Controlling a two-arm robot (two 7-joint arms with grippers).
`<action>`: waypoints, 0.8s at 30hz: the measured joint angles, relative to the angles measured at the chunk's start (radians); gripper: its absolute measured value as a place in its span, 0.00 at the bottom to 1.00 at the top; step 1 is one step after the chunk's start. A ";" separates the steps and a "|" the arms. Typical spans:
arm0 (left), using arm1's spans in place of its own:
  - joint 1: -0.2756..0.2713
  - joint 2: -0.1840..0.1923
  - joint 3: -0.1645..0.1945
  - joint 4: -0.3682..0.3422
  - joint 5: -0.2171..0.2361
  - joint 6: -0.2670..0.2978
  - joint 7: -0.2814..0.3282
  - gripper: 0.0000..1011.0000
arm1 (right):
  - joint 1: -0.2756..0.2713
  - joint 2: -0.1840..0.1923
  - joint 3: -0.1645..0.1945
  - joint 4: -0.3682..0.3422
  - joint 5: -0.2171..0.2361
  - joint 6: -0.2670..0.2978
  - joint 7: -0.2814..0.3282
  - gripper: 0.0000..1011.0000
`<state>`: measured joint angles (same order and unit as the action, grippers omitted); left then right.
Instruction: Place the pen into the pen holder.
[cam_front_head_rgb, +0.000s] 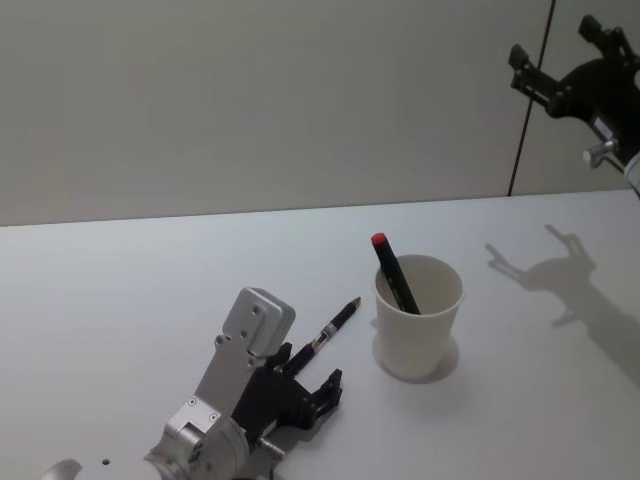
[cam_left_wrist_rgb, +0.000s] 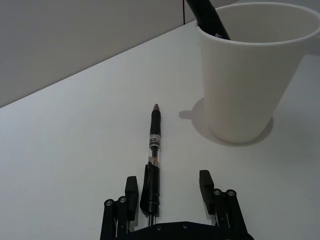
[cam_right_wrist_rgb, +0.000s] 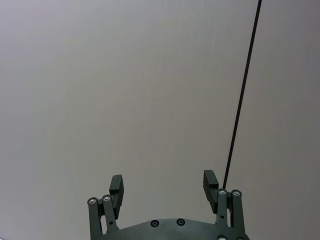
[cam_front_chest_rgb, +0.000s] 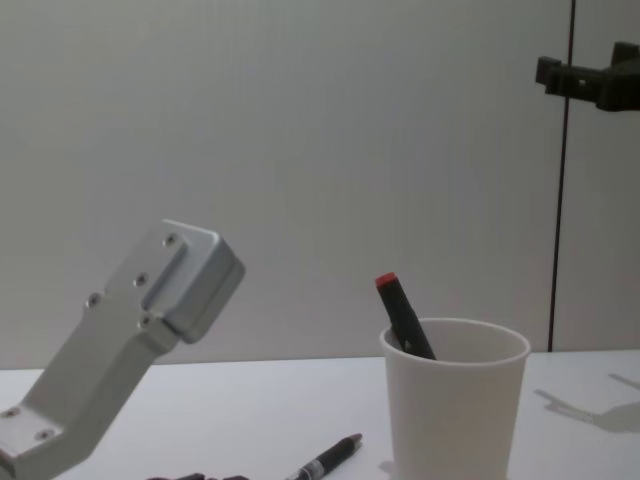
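Note:
A black pen with a clear middle section (cam_front_head_rgb: 328, 328) lies flat on the white table, its tip pointing toward the pen holder (cam_front_head_rgb: 418, 318), a white paper cup standing upright just to its right. A second black pen with a red cap (cam_front_head_rgb: 393, 270) leans inside the cup. My left gripper (cam_left_wrist_rgb: 168, 189) is low at the table and open. The lying pen's (cam_left_wrist_rgb: 154, 152) rear end rests between the fingers, close to one finger (cam_left_wrist_rgb: 131, 192). My right gripper (cam_front_head_rgb: 553, 42) hangs open high at the far right, facing the wall.
The bare white table (cam_front_head_rgb: 130, 290) stretches left and behind the cup. A pale wall with a dark vertical seam (cam_front_head_rgb: 530, 100) stands behind the table. My left arm's silver wrist housing (cam_front_chest_rgb: 150, 300) rises at the front left.

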<state>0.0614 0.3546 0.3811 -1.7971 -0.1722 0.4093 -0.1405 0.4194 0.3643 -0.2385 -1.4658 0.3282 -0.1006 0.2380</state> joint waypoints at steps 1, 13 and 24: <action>0.000 0.000 0.000 0.001 0.000 0.000 0.000 0.75 | 0.000 0.000 0.000 0.000 0.000 0.000 0.000 0.99; 0.001 -0.001 0.000 0.003 0.002 0.000 0.000 0.67 | 0.000 0.000 0.000 0.000 0.000 0.000 0.000 0.99; 0.001 -0.001 0.000 0.004 0.003 0.000 0.001 0.60 | 0.000 0.000 0.000 0.000 0.000 0.000 0.000 0.99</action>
<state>0.0625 0.3537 0.3810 -1.7927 -0.1692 0.4097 -0.1397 0.4194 0.3643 -0.2386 -1.4658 0.3282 -0.1006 0.2380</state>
